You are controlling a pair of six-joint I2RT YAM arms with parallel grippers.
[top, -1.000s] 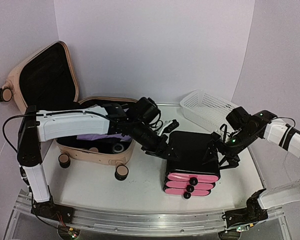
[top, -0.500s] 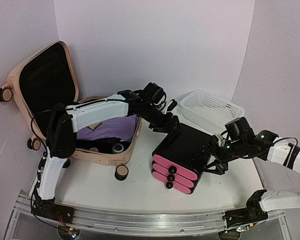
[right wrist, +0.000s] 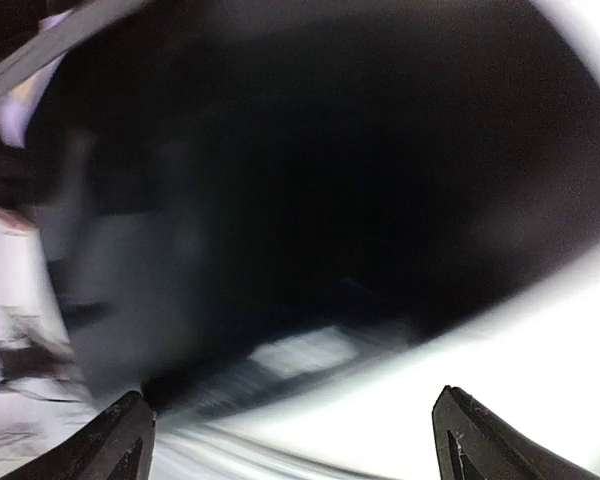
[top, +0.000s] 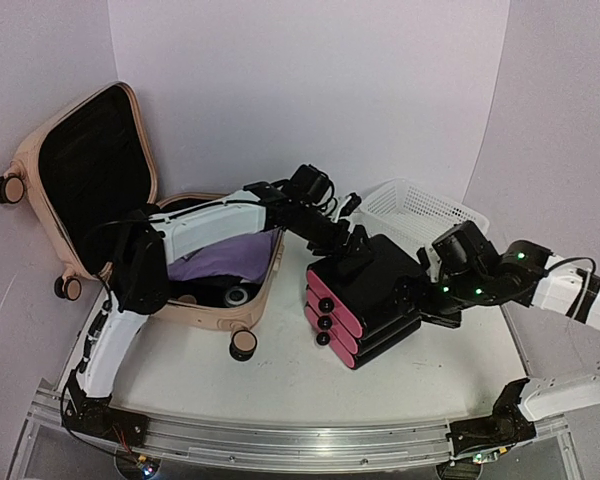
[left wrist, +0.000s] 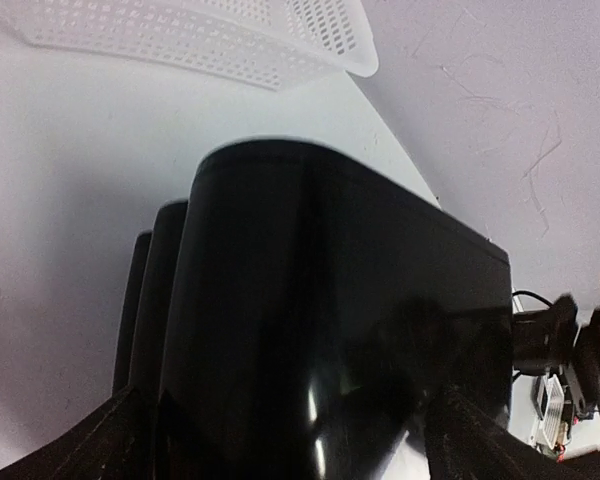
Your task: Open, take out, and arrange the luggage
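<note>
Nearest you, the counter [top: 280, 375] lies bare in front of both arm bases. Just beyond that, at mid-counter, sits a black drawer chest [top: 380, 280], turned so that its three pink drawer fronts [top: 327, 308] with black knobs face near-left.

Your right arm [top: 570, 290] comes in from the right, and the right jaws sit against the chest's right side. In the right wrist view both fingertips [right wrist: 120, 440] stand wide apart, with only a blurred dark mass ahead of them. You cannot tell whether they press on the chest.

Your left arm [top: 210, 222] reaches across the luggage to the chest's far-left top corner. The left jaws are also spread wide. In the left wrist view the fingertips [left wrist: 120, 440] flank the chest's glossy black top, and it is not clear whether they actually grip it.

The luggage [top: 205, 314] lies on the left of the counter, just left of the chest. It is open: the base rests flat with one wheel [top: 243, 343] toward you, and purple cloth [top: 220, 262] shows inside it. The black-lined lid [top: 85, 160] stands up against the left wall.

Farthest back on the right, a white mesh basket [top: 425, 215] sits behind the chest, near the wall.
</note>
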